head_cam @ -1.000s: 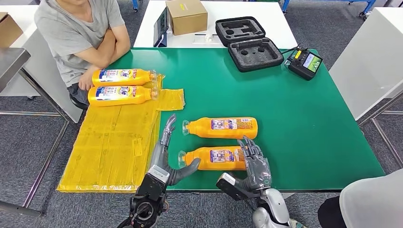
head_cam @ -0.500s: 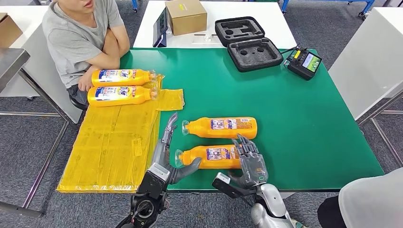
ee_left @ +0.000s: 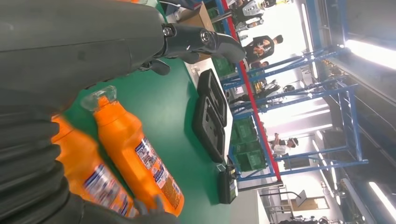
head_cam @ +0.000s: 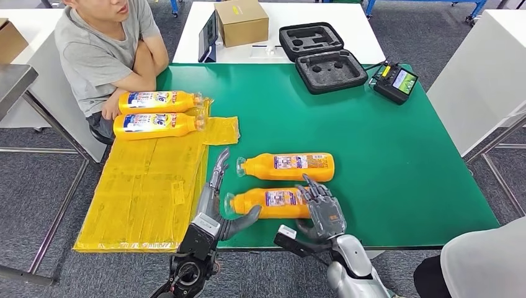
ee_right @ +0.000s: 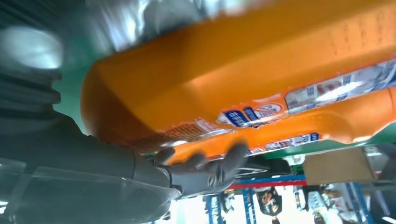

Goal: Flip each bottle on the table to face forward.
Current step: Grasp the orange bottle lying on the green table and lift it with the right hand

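Observation:
Two orange bottles lie on their sides in the middle of the green table (head_cam: 384,155), caps to the left. My right hand (head_cam: 319,210) grips the base end of the near bottle (head_cam: 268,202), fingers over its top; the right wrist view has this bottle (ee_right: 233,70) close up, above my fingers (ee_right: 205,172). The far bottle (head_cam: 286,166) lies apart just behind it, back label up. My left hand (head_cam: 217,195) is open beside the caps, fingers stretched out, thumb above the near bottle's neck. Both bottles (ee_left: 135,154) lie past my left hand (ee_left: 70,46). Two more bottles (head_cam: 158,101) (head_cam: 155,123) lie at the far left.
A yellow plastic sheet (head_cam: 149,186) covers the table's left part. A seated person (head_cam: 105,49) leans on the far left corner. A black foam case (head_cam: 319,56), a controller (head_cam: 396,82) and a cardboard box (head_cam: 242,22) stand at the back. Another person (head_cam: 484,261) is at lower right.
My right hand has pushed the near bottle a little to the left and slightly away from me. The left hand and the other bottles have stayed put.

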